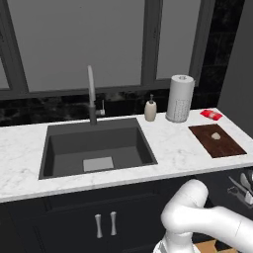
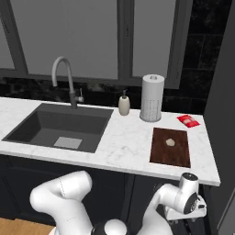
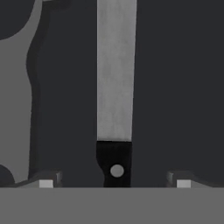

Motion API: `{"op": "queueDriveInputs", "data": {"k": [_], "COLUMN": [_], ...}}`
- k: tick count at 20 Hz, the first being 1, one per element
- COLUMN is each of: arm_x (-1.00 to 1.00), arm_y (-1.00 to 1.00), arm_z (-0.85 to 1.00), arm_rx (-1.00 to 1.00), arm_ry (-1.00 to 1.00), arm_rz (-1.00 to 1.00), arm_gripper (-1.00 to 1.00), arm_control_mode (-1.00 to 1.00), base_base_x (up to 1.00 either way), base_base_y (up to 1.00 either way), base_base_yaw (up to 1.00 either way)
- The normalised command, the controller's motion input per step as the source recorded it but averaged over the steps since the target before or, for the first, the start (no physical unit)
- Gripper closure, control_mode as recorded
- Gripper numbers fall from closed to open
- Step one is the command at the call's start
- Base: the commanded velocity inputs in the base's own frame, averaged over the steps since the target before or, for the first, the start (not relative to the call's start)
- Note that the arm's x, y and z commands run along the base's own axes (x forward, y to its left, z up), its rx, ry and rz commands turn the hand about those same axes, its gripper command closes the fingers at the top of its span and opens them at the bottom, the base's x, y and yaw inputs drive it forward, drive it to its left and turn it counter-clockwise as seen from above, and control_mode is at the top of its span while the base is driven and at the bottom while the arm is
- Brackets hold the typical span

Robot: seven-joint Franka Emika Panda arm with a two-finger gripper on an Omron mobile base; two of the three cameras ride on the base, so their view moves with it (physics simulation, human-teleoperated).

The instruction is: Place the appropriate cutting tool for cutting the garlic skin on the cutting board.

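Note:
A knife with a long grey blade (image 3: 114, 70) and a black riveted handle (image 3: 114, 162) lies on a dark surface right under my hand. My gripper (image 3: 114, 183) is open, its fingertips (image 3: 46, 183) standing wide on either side of the handle without touching it. Up on the counter, the dark reddish-brown cutting board (image 1: 226, 147) (image 2: 170, 156) lies at the right end. The small pale garlic (image 1: 216, 135) (image 2: 170, 142) rests on it. My wrist (image 2: 186, 204) hangs low, in front of the counter edge below the board.
Metal utensils (image 1: 242, 189) lie in an open drawer below the counter's right end. A curved grey utensil (image 3: 15, 87) lies beside the knife. A paper-towel roll (image 1: 179, 98), soap bottle (image 1: 150, 109), small red item (image 1: 211, 114) and sink (image 1: 64, 148) share the counter.

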Motion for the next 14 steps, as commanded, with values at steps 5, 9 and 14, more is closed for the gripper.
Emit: {"op": "queueDriveInputs", "data": {"k": [5,9,14], "arm_x": [-0.1,-0.29,-0.61], "arm_y": [0.31,0.42,0.44], "arm_z": [-0.83,-0.6,-0.53], "arm_rx": [0.0,0.01,0.03], "arm_ry": [0.0,0.0,0.0], "arm_rz": [0.06,0.08,0.11], "arm_gripper": [1.0,1.0,1.0], "arm_control_mode": [-1.0,-1.0,-1.0], "base_base_x": [0.0,0.0,0.0], "base_base_y": [0.0,0.0,0.0], "base_base_yaw": [0.0,0.0,0.0]}}
